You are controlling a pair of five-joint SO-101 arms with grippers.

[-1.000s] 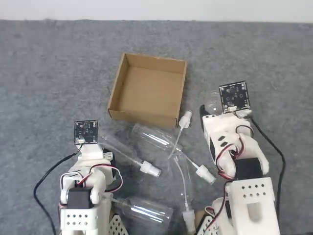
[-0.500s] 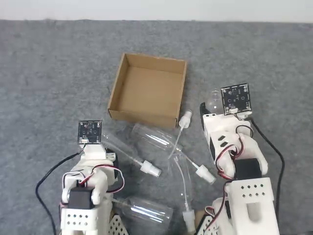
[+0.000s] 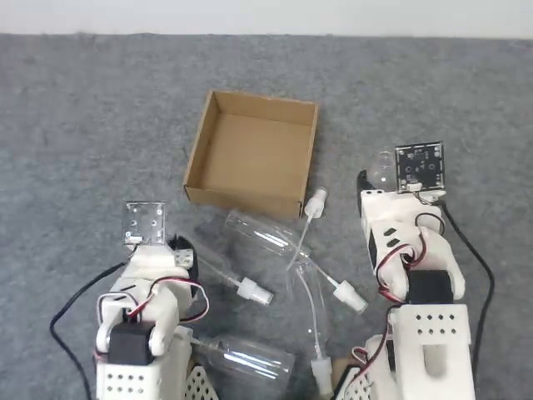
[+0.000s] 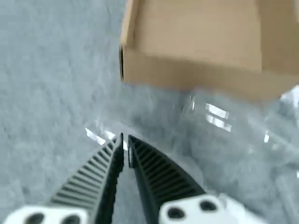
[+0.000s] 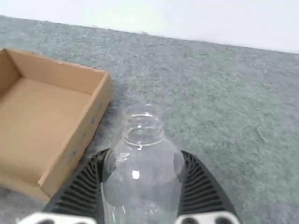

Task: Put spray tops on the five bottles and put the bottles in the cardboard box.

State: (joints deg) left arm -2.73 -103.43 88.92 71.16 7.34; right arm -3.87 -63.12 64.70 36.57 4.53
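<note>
My right gripper [image 5: 142, 161] is shut on a clear bottle [image 5: 141, 154] with an open neck and no spray top, held to the right of the cardboard box [image 3: 254, 154]. That bottle [image 3: 381, 169] shows beside the right arm's camera. My left gripper [image 4: 124, 141] is shut, its tips just over a clear bottle [image 4: 219, 126] lying in front of the box [image 4: 187, 74]. More clear bottles [image 3: 262, 232] [image 3: 246, 358] lie between the arms. Loose white spray tops [image 3: 315, 202] [image 3: 254, 292] [image 3: 350, 296] with thin tubes lie among them.
Grey carpet covers the table [image 3: 100, 108], open to the left of and behind the box. Another spray top [image 3: 321, 371] lies at the near edge between the arm bases. The box stands open with nothing inside.
The right arm has shifted to the right with the bottle in its grip. The left arm's wrist has swung slightly left and tilted.
</note>
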